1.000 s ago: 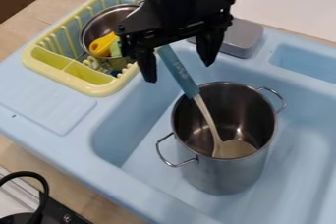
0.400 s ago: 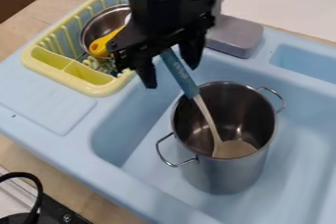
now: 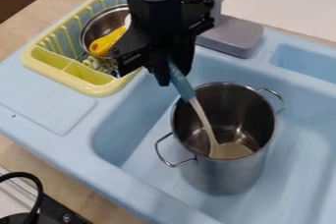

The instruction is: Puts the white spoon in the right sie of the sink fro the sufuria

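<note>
claw [image 3: 173,77] was clamped on spoon [image 3: 183,88] in steel pot [image 3: 226,179]

the black claw hung over the left part of the blue sink [image 3: 131,129], as the camera saw it, its two fingers pointing down and drawn together on the upper part of the spoon's blue handle. the spoon was tilted: the handle sloped up and left out of the pot, while the pale neck ran down past the rim and the pale head lay inside the pot, toward its near side.

the pot stood upright in the sink, with one wire handle out to the left and another at the upper right.

beyond the sink's left edge sat a yellow dish rack [image 3: 95,91]. in it were a metal bowl [image 3: 108,21] and a yellow item [image 3: 105,45], the latter partly over the bowl. the grey faucet [image 3: 231,36] stood at the sink's back edge, behind the pot. a blue ridged panel [image 3: 52,105] was in front of the rack, and a black cable [image 3: 44,193] curved at the lower left corner.
</note>
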### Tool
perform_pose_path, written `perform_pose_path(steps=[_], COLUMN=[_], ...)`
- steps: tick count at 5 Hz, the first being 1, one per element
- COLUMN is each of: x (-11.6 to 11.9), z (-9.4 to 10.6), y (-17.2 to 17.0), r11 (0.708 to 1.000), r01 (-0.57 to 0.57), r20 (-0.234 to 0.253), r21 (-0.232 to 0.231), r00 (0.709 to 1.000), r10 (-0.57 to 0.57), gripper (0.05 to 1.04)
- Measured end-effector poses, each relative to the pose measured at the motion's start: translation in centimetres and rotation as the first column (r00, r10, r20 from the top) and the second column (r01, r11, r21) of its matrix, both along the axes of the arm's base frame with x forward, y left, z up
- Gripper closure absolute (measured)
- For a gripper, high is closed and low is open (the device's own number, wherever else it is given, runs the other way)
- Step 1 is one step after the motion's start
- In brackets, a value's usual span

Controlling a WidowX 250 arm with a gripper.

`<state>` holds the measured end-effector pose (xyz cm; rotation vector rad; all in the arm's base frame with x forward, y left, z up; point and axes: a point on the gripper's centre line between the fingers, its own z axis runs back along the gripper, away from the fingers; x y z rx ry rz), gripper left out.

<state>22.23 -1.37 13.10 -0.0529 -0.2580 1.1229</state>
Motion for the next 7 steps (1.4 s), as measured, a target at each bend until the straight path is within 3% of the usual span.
perform_pose_path(steps=[2,3,5,7], x=[-0.1,-0.3,-0.2,0.2], z=[0.1,1.3,3.0,6.4], y=[-0.1,-0.3,-0.7,-0.8], r11=[1.0,0.999,0.999,0.999], r01=[-0.002,0.008,0.035,0.04], r20=[-0.046,-0.031,0.017,0.079], r21=[-0.027,-0.051,-0.02,0.005], r00=[0.999,0.999,0.999,0.996], r10=[0.0,-0.009,-0.035,-0.04], gripper=[0.846,0.846,0.846,0.846])
